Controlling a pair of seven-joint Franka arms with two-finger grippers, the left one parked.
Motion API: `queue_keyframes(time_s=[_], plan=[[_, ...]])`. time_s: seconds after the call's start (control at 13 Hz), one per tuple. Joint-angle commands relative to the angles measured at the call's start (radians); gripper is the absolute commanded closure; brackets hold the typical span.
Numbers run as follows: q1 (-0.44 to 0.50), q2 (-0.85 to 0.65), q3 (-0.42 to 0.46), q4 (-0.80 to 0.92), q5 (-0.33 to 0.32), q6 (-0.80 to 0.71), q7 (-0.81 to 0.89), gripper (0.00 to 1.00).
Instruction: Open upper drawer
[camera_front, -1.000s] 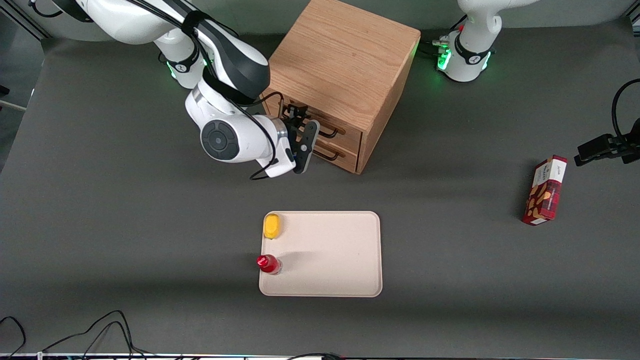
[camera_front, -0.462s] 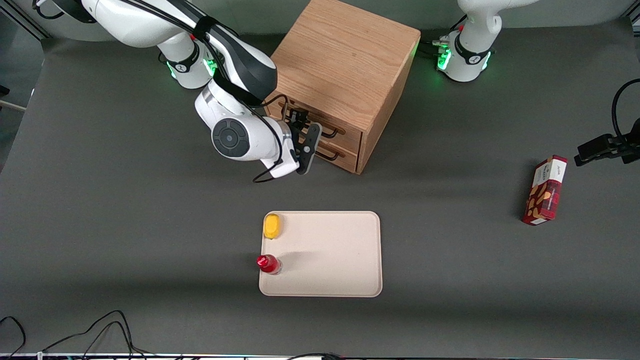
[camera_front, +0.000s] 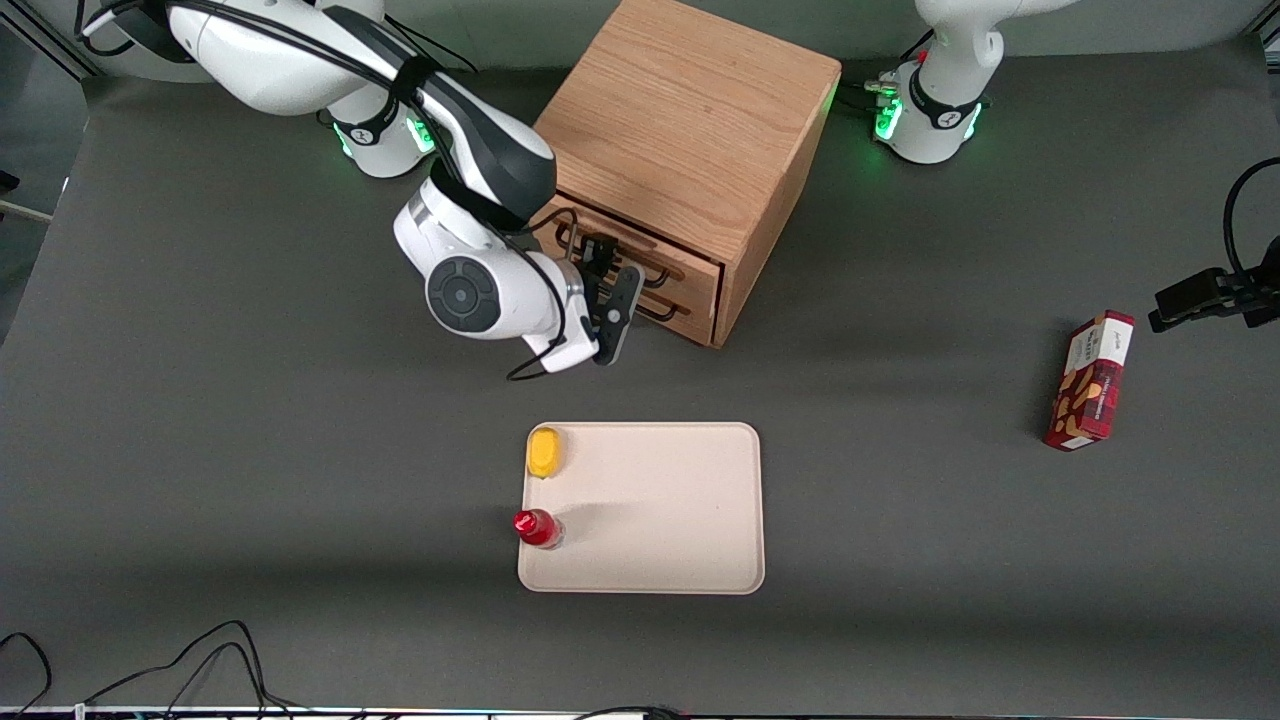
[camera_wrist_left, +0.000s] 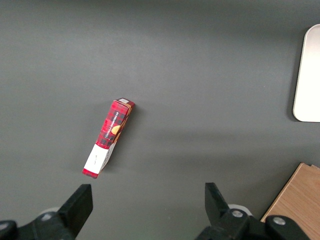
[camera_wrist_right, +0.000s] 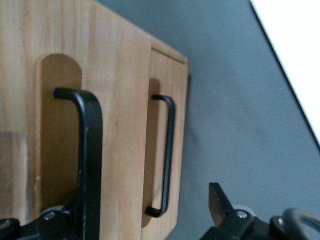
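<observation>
The oak cabinet (camera_front: 690, 120) stands at the back of the table, its drawer fronts facing the working arm. The upper drawer (camera_front: 700, 272) sticks out a little past the lower drawer (camera_front: 692, 318). My gripper (camera_front: 608, 282) is in front of the upper drawer at its black wire handle (camera_front: 662, 272). In the right wrist view the gripper (camera_wrist_right: 132, 205) is open. The upper handle (camera_wrist_right: 92, 150) runs between the fingers, close against one of them. The upper drawer front (camera_wrist_right: 120, 100) overlaps the lower drawer (camera_wrist_right: 177, 100) and its handle (camera_wrist_right: 169, 150).
A beige tray (camera_front: 690, 510) lies nearer the front camera than the cabinet, with a yellow object (camera_front: 544, 452) and a red bottle (camera_front: 537, 527) at its edge. A red box (camera_front: 1090, 380) lies toward the parked arm's end. Cables trail along the table's front edge.
The wrist and gripper have moved away from the cabinet face, toward the front camera. The upper drawer has slid out a little with them.
</observation>
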Motion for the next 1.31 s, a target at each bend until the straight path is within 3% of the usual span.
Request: queue_keyframes(time_s=[0.0,0.54,1.23], plan=[[-0.008,0.082,-0.001,0.104,-0.030,-0.007,0.004,0.00],[-0.019,0.168,-0.037,0.270,-0.048,-0.129,-0.005,0.00],[-0.016,0.220,-0.095,0.389,-0.074,-0.156,-0.014,0.00]])
